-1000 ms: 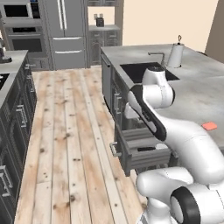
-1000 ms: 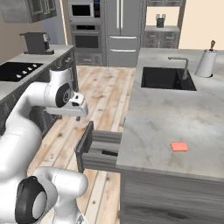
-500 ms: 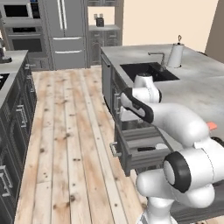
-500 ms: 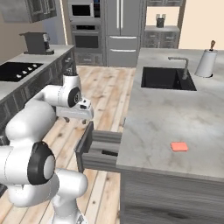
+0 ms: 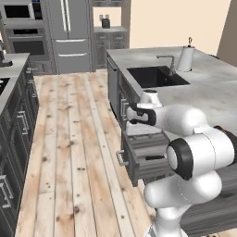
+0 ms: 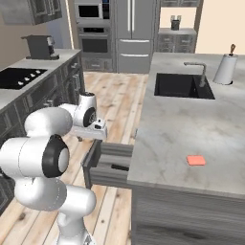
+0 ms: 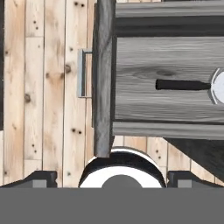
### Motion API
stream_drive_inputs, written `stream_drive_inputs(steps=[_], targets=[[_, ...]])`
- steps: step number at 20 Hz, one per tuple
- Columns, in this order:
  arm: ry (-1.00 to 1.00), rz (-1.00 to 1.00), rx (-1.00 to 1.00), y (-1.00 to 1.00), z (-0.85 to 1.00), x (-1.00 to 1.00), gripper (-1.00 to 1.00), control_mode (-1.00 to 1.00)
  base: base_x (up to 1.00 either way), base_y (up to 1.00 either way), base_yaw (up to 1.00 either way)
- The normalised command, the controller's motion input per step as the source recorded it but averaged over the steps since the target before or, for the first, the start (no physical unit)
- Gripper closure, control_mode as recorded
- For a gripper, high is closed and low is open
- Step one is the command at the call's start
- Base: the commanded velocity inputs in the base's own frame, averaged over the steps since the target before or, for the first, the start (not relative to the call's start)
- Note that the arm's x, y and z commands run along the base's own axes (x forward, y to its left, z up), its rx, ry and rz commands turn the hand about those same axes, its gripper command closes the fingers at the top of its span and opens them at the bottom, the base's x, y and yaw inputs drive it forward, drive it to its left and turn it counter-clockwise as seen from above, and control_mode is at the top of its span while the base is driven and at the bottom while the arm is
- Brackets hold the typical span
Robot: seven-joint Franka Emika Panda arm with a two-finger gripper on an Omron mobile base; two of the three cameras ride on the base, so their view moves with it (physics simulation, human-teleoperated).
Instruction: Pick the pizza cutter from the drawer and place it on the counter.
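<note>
While the drawer [image 7: 166, 78] stands open at frame top | one pizza cutter [image 7: 186, 85] inside, unobstructed | one orange-red block [image 6: 195, 160] on table [image 6: 191, 119] | jaws [image 7: 111, 178] spread, empty

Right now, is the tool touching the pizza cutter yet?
Apart. In the hand view the pizza cutter lies flat in the open drawer, while the tool's fingertips sit at the bottom edge over the floor, outside the drawer front.
</note>
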Motion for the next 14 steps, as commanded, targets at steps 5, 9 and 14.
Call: stream_drive_inputs(steps=[5, 9, 14], targets=[[0.05, 0.00, 0.01, 0.08, -0.65, 0.07, -1.00, -1.00, 0.00, 0.00, 0.00], [0.08, 0.00, 0.00, 0.19, -0.59, 0.11, -1.00, -1.00, 0.00, 0.00, 0.00], [0.11, 0.00, 0.00, 0.40, -0.59, 0.08, -1.00, -1.00, 0.00, 0.00, 0.00]])
